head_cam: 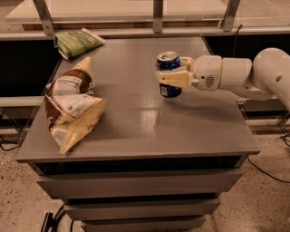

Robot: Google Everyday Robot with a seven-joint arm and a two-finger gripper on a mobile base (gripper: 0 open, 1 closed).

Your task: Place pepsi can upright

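The pepsi can [169,65] is dark blue with a silver top and stands nearly upright in the right middle of the grey table [136,122]. My gripper [171,76] comes in from the right on a white arm, and its cream fingers [174,79] are starting to open around the can's middle. The can's bottom is at or just above the tabletop; I cannot tell whether it touches.
A brown and yellow snack bag [70,108] lies on the table's left side. A green snack bag [78,43] lies at the back left corner. A rail with metal posts [157,13] runs behind the table. The table's front edge is about two thirds of the way down.
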